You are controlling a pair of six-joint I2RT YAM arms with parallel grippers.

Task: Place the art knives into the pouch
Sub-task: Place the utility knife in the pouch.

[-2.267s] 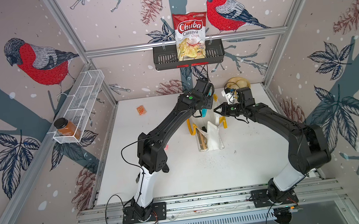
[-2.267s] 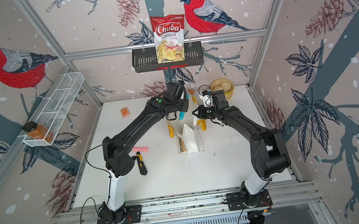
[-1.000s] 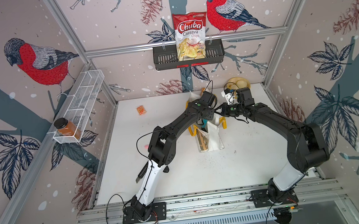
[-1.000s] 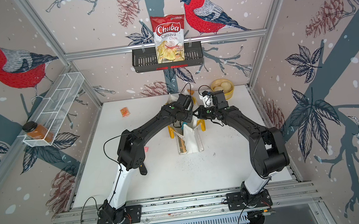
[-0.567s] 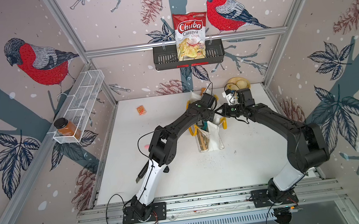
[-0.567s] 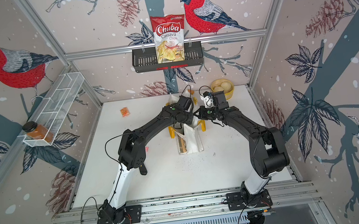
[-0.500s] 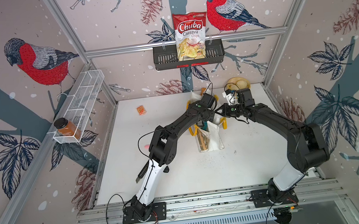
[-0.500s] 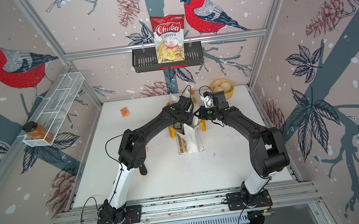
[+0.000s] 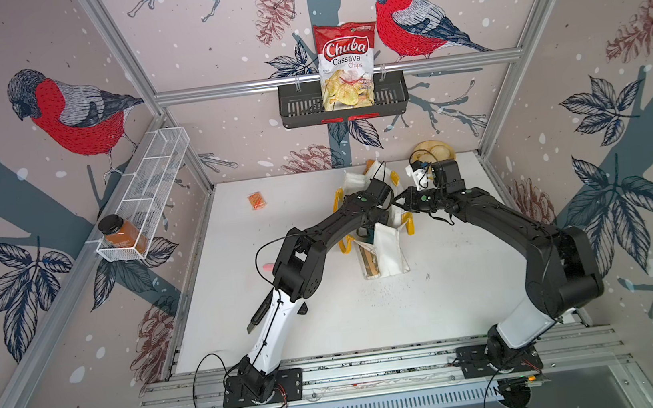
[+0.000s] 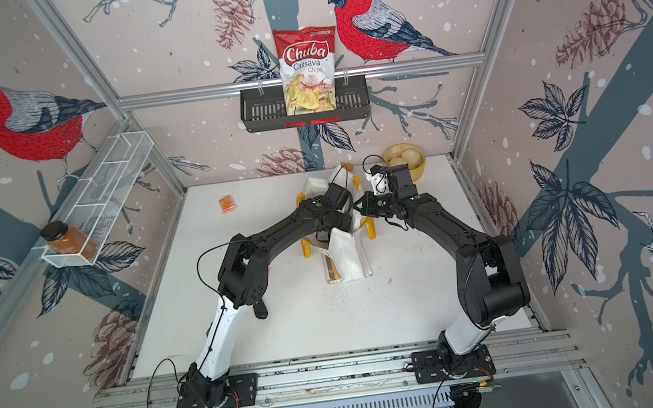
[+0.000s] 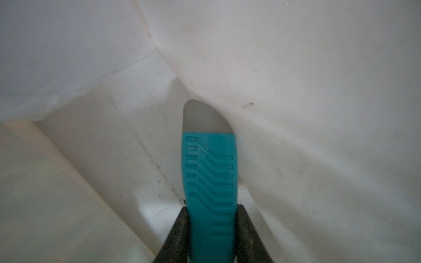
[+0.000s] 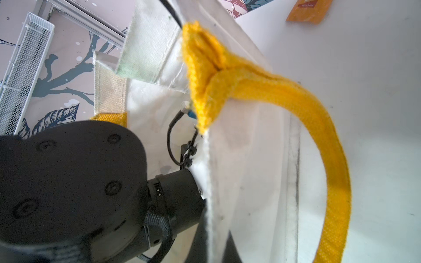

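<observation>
Left wrist view: the left gripper [image 11: 210,230] is clamping a teal art knife [image 11: 209,180] between its two dark fingers [image 11: 180,232], gripping it by its two narrow edges.
Knife tip: the grey end is pointing deeper into white fabric folds and is touching a crease of the lining.
Knife position: the art knife is sitting inside the pouch [image 11: 296,91], with cloth surrounding it on every side in this view.
Right wrist view: the yellow handle [image 12: 296,109] is arching away from the pouch rim, and its stitched root is bunching up against the white canvas edge.
Right gripper: its fingertips are showing at the bottom of its own wrist view, pinching the white canvas rim; in both top views the right gripper [image 9: 402,200] is sitting clenched at the pouch's rim beside a yellow handle.
Left arm: in both top views its wrist is reaching down into the mouth of the pouch [image 10: 350,259], hiding the knife from above.
Pouch: it is standing upright on the white table [image 9: 329,317] with the opening facing up.
Elsewhere: a chips bag [image 9: 346,64] is standing in a black basket [image 9: 297,108], a jar [image 9: 121,234] is sitting in a wire shelf [image 9: 147,183], and a small orange packet [image 9: 256,200] is lying on the table.
</observation>
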